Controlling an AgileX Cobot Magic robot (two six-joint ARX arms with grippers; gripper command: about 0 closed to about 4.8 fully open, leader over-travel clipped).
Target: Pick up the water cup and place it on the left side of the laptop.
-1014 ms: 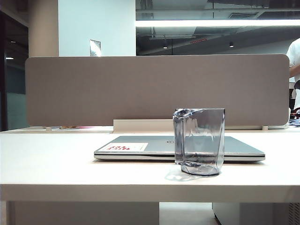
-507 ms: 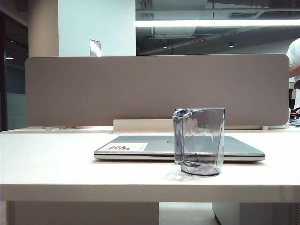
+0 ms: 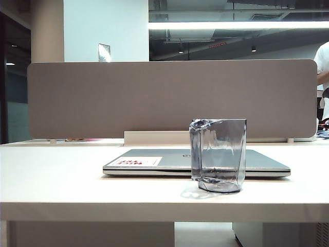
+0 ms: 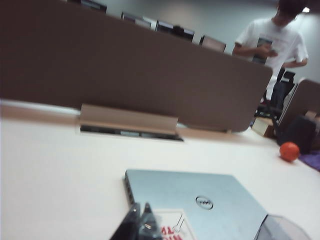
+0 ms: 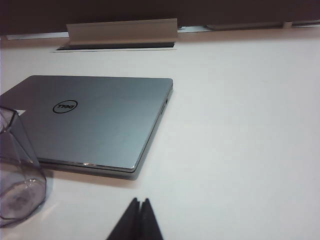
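Pale bench (image 3: 61, 180), grey divider (image 3: 169, 98) along its back edge, dim office ceiling behind; laptop (image 3: 154, 160) shut flat mid-bench, red-white sticker (image 3: 134, 161) on lid; left gripper (image 4: 141, 225) well short of the laptop, jaws pressed together; cup (image 3: 218, 154) upright just before the laptop's right half, untouched; right gripper (image 5: 136, 222) over bare bench right of the laptop, jaws together; orange ball (image 4: 289, 151) far right.

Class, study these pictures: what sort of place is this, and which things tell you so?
Most likely an open-plan office. A closed laptop lies on a pale desk backed by a grey divider panel; monitors show beyond it, and a ceiling strip light hangs overhead.
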